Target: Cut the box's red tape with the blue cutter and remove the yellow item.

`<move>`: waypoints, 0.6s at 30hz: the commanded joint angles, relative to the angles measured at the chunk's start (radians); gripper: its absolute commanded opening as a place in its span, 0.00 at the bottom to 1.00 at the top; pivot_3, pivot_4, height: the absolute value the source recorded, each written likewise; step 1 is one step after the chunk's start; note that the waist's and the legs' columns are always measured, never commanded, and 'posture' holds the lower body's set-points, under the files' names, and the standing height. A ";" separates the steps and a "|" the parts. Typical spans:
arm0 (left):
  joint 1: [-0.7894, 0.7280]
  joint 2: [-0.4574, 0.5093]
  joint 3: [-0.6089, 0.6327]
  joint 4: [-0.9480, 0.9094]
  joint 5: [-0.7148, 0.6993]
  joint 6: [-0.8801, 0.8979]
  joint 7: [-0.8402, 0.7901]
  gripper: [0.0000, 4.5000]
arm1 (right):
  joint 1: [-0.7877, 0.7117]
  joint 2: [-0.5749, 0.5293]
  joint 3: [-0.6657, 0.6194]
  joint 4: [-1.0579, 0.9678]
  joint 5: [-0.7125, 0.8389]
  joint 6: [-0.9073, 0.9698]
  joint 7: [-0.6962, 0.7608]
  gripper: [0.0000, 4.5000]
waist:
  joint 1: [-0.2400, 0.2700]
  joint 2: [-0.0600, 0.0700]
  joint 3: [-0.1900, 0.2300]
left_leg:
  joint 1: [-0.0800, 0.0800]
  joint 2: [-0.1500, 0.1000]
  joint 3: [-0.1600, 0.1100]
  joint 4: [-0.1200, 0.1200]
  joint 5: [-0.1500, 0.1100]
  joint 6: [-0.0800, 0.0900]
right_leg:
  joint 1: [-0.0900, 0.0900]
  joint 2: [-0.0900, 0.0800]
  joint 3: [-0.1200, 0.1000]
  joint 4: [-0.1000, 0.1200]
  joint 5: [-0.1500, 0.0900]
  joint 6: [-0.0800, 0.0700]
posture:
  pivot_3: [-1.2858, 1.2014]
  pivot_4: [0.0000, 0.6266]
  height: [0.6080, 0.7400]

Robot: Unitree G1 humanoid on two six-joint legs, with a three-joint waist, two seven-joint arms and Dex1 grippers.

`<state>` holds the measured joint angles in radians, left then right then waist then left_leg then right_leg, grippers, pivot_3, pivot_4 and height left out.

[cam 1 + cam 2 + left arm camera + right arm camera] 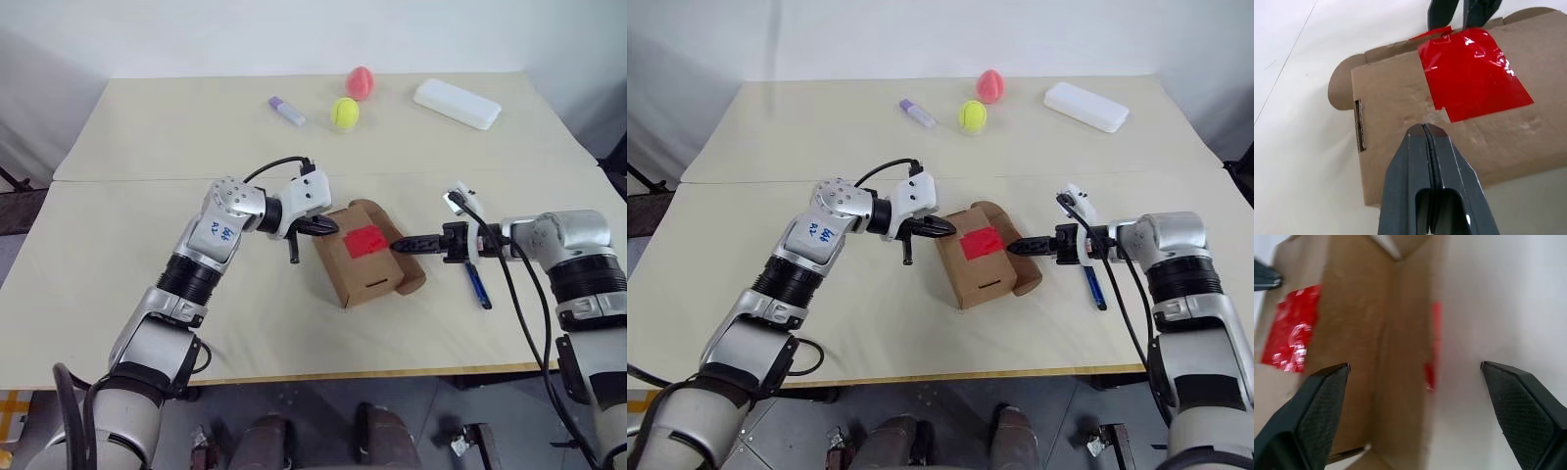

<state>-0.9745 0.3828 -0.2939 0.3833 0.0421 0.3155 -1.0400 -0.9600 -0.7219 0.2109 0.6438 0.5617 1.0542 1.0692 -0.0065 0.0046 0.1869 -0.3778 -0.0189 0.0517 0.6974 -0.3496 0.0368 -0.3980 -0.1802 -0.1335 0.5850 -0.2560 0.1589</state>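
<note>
Notice your table point(118, 294) carries the box point(364, 272) mid-front, the left gripper point(323, 227) pressed shut against its top edge, likely to steady it. Your right gripper point(404, 245), fingers spread wide, reaches the opposite flap beside the red tape point(366, 239). The blue cutter point(478, 284) lies just right of the box.

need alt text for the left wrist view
Closed black left gripper presses on a brown cardboard box, just short of the glossy red tape. The right gripper's dark fingers show at the box's far edge.
</note>
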 commanded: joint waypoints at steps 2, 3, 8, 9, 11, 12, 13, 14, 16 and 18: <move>0.031 0.026 -0.007 -0.070 0.003 0.036 -0.008 0.00 | -0.021 0.052 0.054 0.049 -0.068 -0.020 0.120 1.00 | -0.001 0.000 0.000 | 0.000 0.000 -0.001 0.000 0.000 0.000 | 0.000 0.000 0.000 0.000 0.000 0.000 | 0.52 0.24 1.00; 0.036 0.029 -0.007 -0.081 0.002 0.042 -0.007 0.00 | -0.026 0.062 0.057 0.058 -0.082 -0.024 0.136 1.00 | -0.001 0.000 0.000 | 0.001 0.000 -0.002 0.000 0.000 0.000 | 0.000 0.000 0.000 0.000 0.000 0.000 | 0.52 0.24 1.00; 0.050 0.032 -0.012 -0.115 0.001 0.063 0.000 0.00 | -0.088 0.142 0.038 0.183 -0.160 -0.049 0.140 1.00 | -0.015 0.000 0.000 | 0.003 0.000 -0.005 0.000 0.000 -0.001 | 0.001 0.000 0.001 0.002 0.000 0.000 | 0.52 0.24 1.00; 0.054 0.033 -0.012 -0.123 0.000 0.066 0.001 0.00 | -0.097 0.151 0.027 0.198 -0.167 -0.042 0.138 0.96 | -0.020 0.000 0.000 | 0.003 0.000 -0.005 0.000 0.000 -0.001 | 0.002 0.000 0.001 0.002 0.000 0.000 | 0.52 0.24 1.00; 0.061 0.033 -0.013 -0.134 -0.001 0.071 0.002 0.00 | -0.101 0.160 0.023 0.202 -0.182 -0.031 0.155 0.86 | -0.024 0.000 0.000 | 0.004 0.000 -0.006 0.000 0.000 -0.002 | 0.002 0.000 0.002 0.003 0.000 0.000 | 0.52 0.24 1.00; 0.063 0.032 -0.014 -0.137 0.000 0.071 0.003 0.00 | -0.098 0.160 0.028 0.195 -0.191 -0.024 0.164 0.79 | -0.024 0.000 0.000 | 0.005 0.001 -0.006 0.000 0.001 -0.002 | 0.002 0.000 0.002 0.003 0.000 0.000 | 0.52 0.24 1.00; 0.065 0.031 -0.015 -0.140 0.000 0.072 0.004 0.00 | -0.093 0.160 0.031 0.185 -0.198 -0.015 0.170 0.73 | -0.023 0.000 0.000 | 0.005 0.001 -0.006 0.000 0.001 -0.002 | 0.002 0.000 0.001 0.004 0.000 0.000 | 0.52 0.24 1.00; 0.066 0.030 -0.015 -0.141 0.000 0.073 0.005 0.00 | -0.088 0.160 0.032 0.174 -0.202 -0.006 0.172 0.66 | -0.022 0.000 0.000 | 0.005 0.001 -0.006 0.000 0.000 -0.003 | 0.002 0.000 0.001 0.004 0.000 0.000 | 0.52 0.24 1.00; 0.068 0.028 -0.015 -0.143 -0.001 0.074 0.007 0.00 | -0.079 0.158 0.029 0.154 -0.206 0.010 0.174 0.52 | -0.021 0.000 0.000 | 0.005 0.001 -0.007 0.000 0.000 -0.003 | 0.002 0.000 0.001 0.004 0.000 0.000 | 0.52 0.24 1.00; 0.070 0.023 -0.016 -0.146 -0.001 0.074 0.010 0.00 | -0.063 0.153 0.013 0.122 -0.199 0.049 0.156 0.35 | -0.020 0.000 0.000 | 0.005 0.000 -0.007 0.000 0.000 -0.003 | 0.002 0.000 0.001 0.004 0.000 0.000 | 0.52 0.24 1.00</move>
<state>-0.9160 0.4097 -0.2973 0.2527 0.0415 0.3859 -1.0356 -1.0434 -0.5711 0.2279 0.8002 0.3646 1.0598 1.2300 -0.0267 0.0048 0.1869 -0.3733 -0.0185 0.0442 0.6972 -0.3495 0.0337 -0.3959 -0.1802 -0.1326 0.5890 -0.2562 0.1585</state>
